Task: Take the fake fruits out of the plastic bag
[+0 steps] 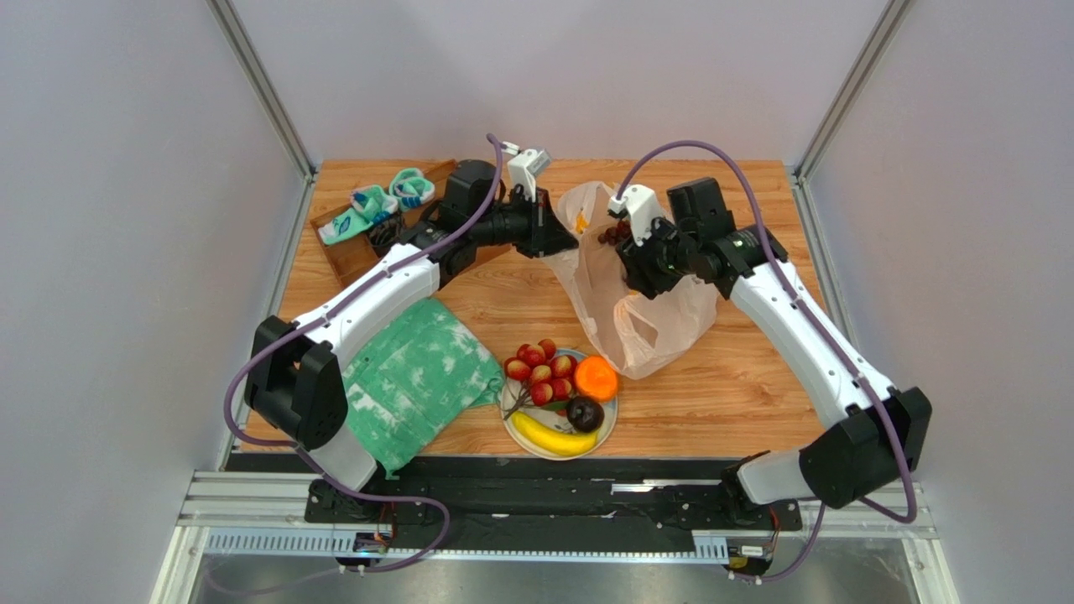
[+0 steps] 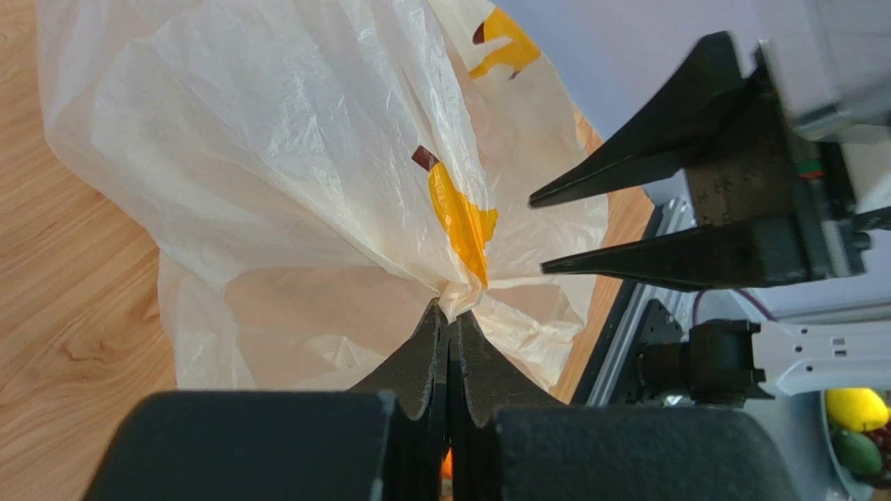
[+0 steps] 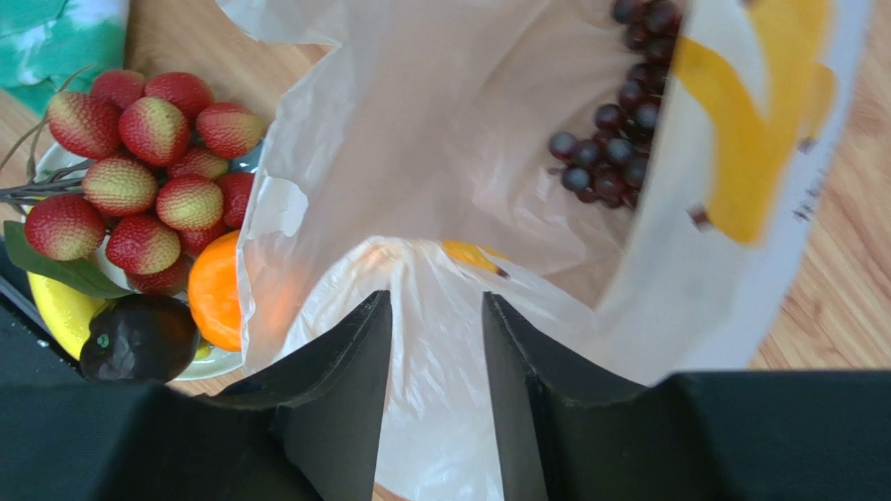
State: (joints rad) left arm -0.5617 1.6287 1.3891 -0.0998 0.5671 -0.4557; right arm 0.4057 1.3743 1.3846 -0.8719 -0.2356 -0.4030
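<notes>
The plastic bag (image 1: 643,315) lies on the table with its mouth lifted toward the back. My left gripper (image 1: 564,239) is shut on a bunched edge of the bag (image 2: 314,157), pinching it at the fingertips (image 2: 450,313). My right gripper (image 1: 627,258) is open at the bag's mouth, with bag plastic showing between its fingers (image 3: 436,313). The dark purple grape bunch (image 3: 617,136) lies inside the bag. The red-yellow ball cluster (image 1: 540,368), orange (image 1: 596,378), dark round fruit (image 1: 584,413) and banana (image 1: 552,436) lie on a plate (image 1: 605,432) in front of the bag.
A green-white mottled cloth (image 1: 416,378) lies left of the plate, under the left arm. A wooden tray with teal objects (image 1: 378,208) stands at the back left. Grey walls close in the table on three sides.
</notes>
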